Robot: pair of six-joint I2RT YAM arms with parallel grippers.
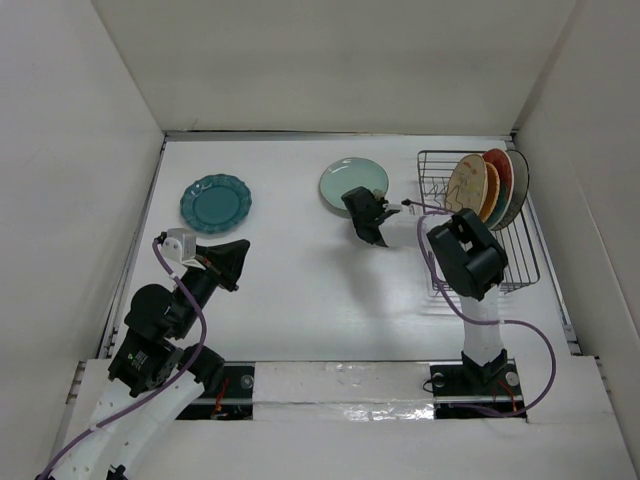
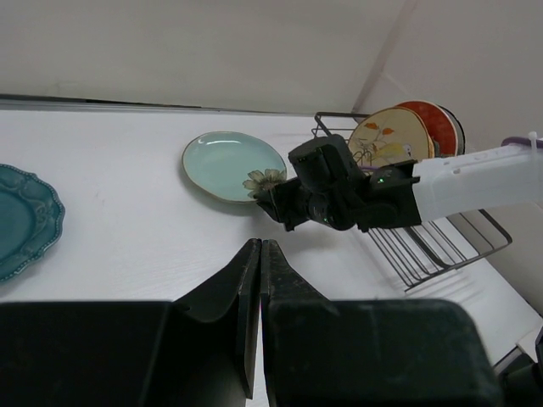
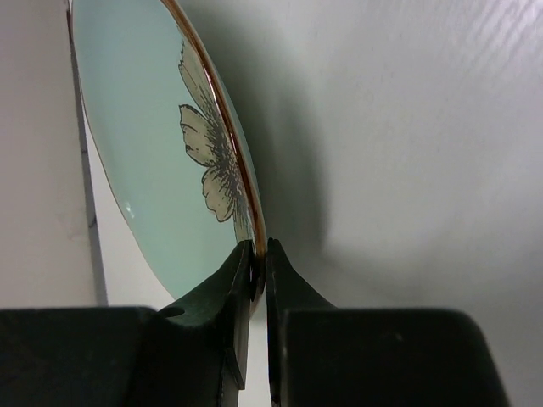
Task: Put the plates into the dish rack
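Observation:
My right gripper (image 1: 362,205) is shut on the near rim of the pale mint plate (image 1: 352,183), which has a flower print; the wrist view shows its fingers pinching the gold rim (image 3: 254,246). The plate (image 2: 231,164) rests on the table left of the dish rack (image 1: 505,262). The rack holds several plates upright: tan floral (image 1: 468,185), orange, red (image 1: 500,168) and a dark-rimmed one behind. The scalloped dark teal plate (image 1: 214,202) lies flat at the left. My left gripper (image 1: 236,262) is shut and empty, near the teal plate, above the table (image 2: 259,254).
White walls enclose the table on three sides. The right arm's body (image 1: 466,255) hangs over the rack's near left part. A purple cable (image 1: 530,345) loops by the right base.

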